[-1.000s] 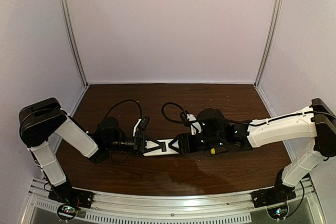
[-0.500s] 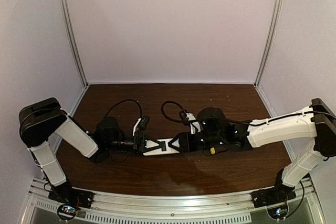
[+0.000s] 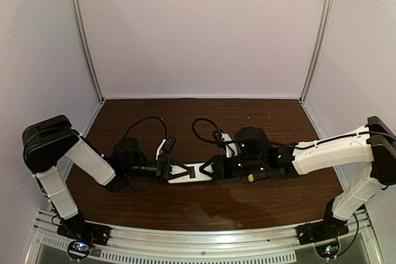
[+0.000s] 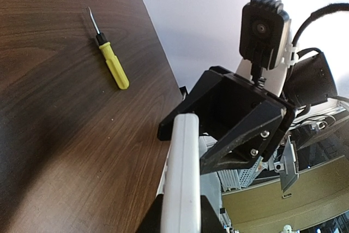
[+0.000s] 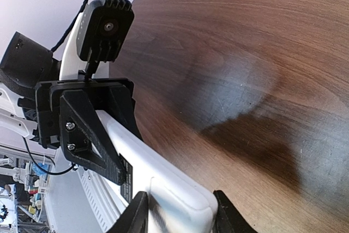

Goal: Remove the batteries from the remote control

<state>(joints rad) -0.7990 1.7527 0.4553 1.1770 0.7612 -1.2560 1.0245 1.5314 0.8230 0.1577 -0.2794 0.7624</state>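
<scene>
– Above the dark wooden worktop (image 3: 185,205), where is the slim white bar-shaped remote control (image 3: 193,173)?
– Held off the wood, bridged between both arms. The left jaws grip one end. The right jaws flank the other, but I cannot tell whether they pinch it.
– Batteries out?
– None visible anywhere, so I'd judge the unloading is all still ahead. A yellow-handled screwdriver (image 4: 110,58) lies apart on the worktop.
– Any writing?
– One small dark label (image 5: 126,181) on the remote, too small to read.

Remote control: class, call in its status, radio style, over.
Left gripper shut on the remote control. Right gripper flanks its other end, grip unclear. No batteries visible. Yellow screwdriver lies apart, not in the way.
</scene>
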